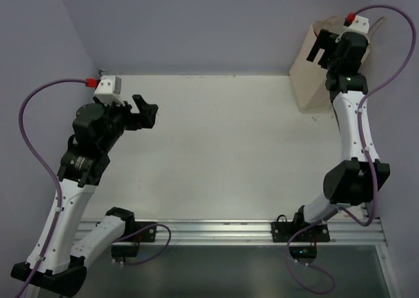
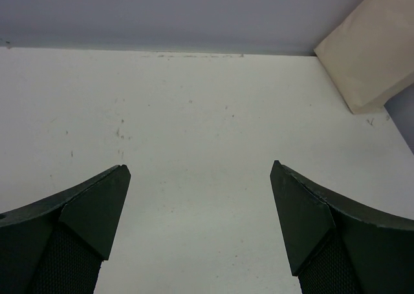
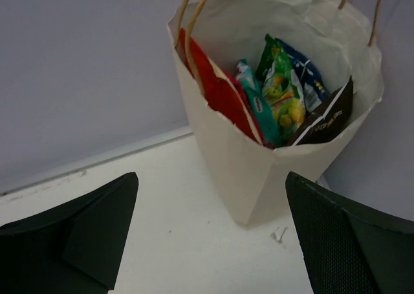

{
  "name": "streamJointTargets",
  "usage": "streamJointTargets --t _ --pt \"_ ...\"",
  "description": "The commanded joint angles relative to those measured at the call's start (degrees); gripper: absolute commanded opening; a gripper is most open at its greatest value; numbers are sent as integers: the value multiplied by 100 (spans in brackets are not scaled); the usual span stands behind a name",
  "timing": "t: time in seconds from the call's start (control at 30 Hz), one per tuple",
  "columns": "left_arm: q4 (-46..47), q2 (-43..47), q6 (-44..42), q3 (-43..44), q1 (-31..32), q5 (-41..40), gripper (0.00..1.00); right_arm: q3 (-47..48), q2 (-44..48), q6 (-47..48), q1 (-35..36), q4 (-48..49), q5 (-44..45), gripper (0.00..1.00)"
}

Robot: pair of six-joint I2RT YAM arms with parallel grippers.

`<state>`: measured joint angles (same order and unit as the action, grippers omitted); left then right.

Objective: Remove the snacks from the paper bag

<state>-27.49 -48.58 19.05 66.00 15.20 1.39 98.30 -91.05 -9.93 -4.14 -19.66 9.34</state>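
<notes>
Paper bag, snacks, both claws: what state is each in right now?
Paper bag: standing, mouth open.
Snacks: the visible ones stand on edge inside the bag, none taken out.
Left claw: open, holding nothing.
Right claw: open, holding nothing, facing the bag.

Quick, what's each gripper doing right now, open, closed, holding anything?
Left gripper: open, holding nothing.
Right gripper: open, holding nothing, facing the paper bag.
</notes>
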Motion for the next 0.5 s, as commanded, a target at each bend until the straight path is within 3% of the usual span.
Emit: streamJointTargets --t 0.0,0.27,0.37,0.47 --pt "121 94 64 -148 36 204 100 391 -237 413 -227 1069 -161 99" --pt "-29 24 -156 -131 36 46 100 1709 -1757 519 -254 1166 93 99" --pt "-64 -20 -217 -140 36 2 100 1955 -1978 765 -254 1430 -196 99" --pt "-99 -82 -244 -157 36 -33 100 2702 -2338 756 -228 746 -65 99"
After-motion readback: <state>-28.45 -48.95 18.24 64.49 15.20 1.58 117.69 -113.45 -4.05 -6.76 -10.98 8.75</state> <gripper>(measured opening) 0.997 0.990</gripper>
